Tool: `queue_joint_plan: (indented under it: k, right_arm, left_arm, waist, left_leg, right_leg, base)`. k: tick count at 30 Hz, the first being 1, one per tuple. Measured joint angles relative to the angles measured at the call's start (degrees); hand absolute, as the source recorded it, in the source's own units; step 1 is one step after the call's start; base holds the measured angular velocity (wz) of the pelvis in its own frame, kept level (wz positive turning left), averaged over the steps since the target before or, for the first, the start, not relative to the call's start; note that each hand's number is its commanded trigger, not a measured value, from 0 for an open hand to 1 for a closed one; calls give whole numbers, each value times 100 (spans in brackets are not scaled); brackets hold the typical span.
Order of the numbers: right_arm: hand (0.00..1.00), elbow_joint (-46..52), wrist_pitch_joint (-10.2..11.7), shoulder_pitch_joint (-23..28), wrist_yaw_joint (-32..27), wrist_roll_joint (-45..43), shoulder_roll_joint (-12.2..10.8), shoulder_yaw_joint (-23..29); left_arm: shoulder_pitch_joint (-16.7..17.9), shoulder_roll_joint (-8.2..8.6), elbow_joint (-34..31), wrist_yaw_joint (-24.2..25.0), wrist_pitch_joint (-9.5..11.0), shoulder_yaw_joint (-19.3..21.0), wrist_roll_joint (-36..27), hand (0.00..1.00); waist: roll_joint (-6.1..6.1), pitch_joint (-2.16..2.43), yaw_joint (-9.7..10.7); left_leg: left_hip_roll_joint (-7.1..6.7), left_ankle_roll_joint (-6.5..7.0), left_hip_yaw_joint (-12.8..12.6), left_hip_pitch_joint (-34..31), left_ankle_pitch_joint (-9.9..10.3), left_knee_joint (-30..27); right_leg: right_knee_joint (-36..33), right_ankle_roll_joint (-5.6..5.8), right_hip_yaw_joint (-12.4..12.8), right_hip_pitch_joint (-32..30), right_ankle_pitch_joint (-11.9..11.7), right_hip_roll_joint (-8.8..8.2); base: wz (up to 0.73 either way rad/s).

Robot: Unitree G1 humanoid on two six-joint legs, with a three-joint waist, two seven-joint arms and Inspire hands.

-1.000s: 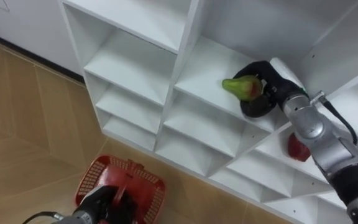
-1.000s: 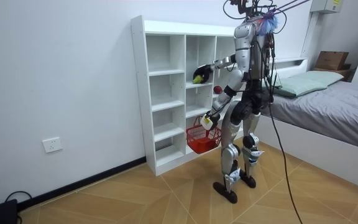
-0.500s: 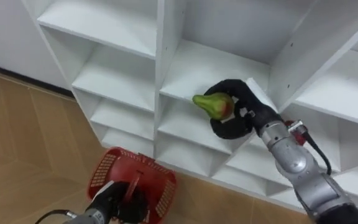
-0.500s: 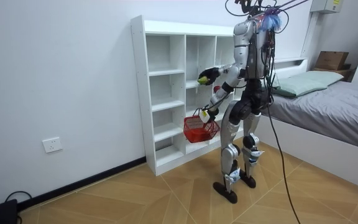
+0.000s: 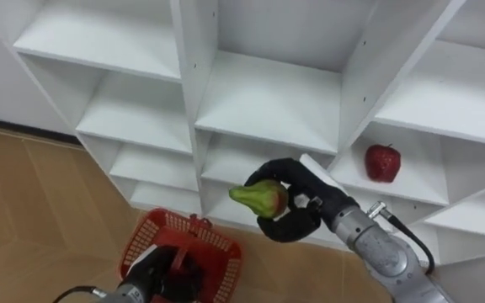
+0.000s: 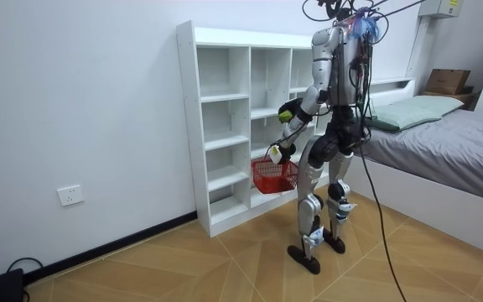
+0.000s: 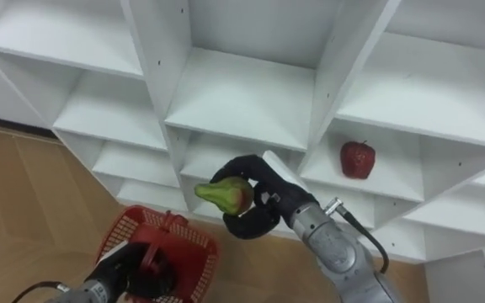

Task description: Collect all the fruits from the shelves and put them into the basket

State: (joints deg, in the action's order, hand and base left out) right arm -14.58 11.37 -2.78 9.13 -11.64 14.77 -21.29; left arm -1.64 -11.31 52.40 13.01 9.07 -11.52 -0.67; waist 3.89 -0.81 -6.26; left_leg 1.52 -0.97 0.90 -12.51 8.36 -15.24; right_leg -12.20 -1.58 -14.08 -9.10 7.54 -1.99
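Green pear [image 5: 262,198] sits clamped in the curled right hand [image 5: 303,217]; at seven o'clock, left hand [image 5: 152,273] grips the basket [image 5: 226,256].

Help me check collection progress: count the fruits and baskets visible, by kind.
Green pear-shaped fruit with a red blush, in the right hand: 1
Round red apple, on a white shelf: 1
Red plastic mesh basket, in the left hand: 1
Total: 3

Black right robot hand [image 5: 297,224]; silver-grey segmented forearm; thin black cable along wrist.
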Motion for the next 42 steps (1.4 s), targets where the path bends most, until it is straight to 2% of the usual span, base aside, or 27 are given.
queue_joint_plan:
  k: [11,15,20,26,33,42]
  right_arm:
    - [100,0,-5,326,181,-254,-33,-1]
    - [100,-8,-4,458,180,-292,-20,-11]
    - [100,-83,13,557,152,-458,-9,-12]
    - [100,-634,45,559,87,-671,12,-171]
    - [100,-829,-21,584,200,-700,5,-176]
    - [100,-1842,-22,403,166,-940,-5,-160]
  left_arm:
    - [-5,97,282,12,11,0,12,100]
    - [-6,129,284,10,11,-31,6,100]
    - [-5,130,240,5,11,-127,11,100]
    - [-33,149,33,8,28,-265,-173,100]
    - [-41,167,-330,16,30,-271,-358,100]
    - [-42,153,-295,177,44,-304,-551,100]
  waist:
    - [-22,8,113]
    - [-60,26,137]
    - [-122,15,145]
    - [-200,8,134]
    - [-200,9,154]
    - [-190,5,178]
  left_leg:
    - [0,4,-73,-4,-1,42]
    - [-3,5,-89,14,-1,61]
    - [-1,5,-88,-41,-1,50]
    - [-2,6,-140,-92,-1,58]
    - [-6,16,-227,-180,-7,80]
    - [-12,23,-227,-173,-13,88]
  right_leg:
    - [-52,6,106,-93,4,-1]
    - [-53,7,129,-94,4,-3]
    - [-52,8,127,-146,5,-2]
    - [-89,11,125,-229,7,-51]
    - [-156,12,147,-392,20,-54]
    - [-152,18,187,-395,24,-79]
  base:
    - [-4]
    - [0]
    - [0]
    - [-3]
    - [-5]
    - [0]
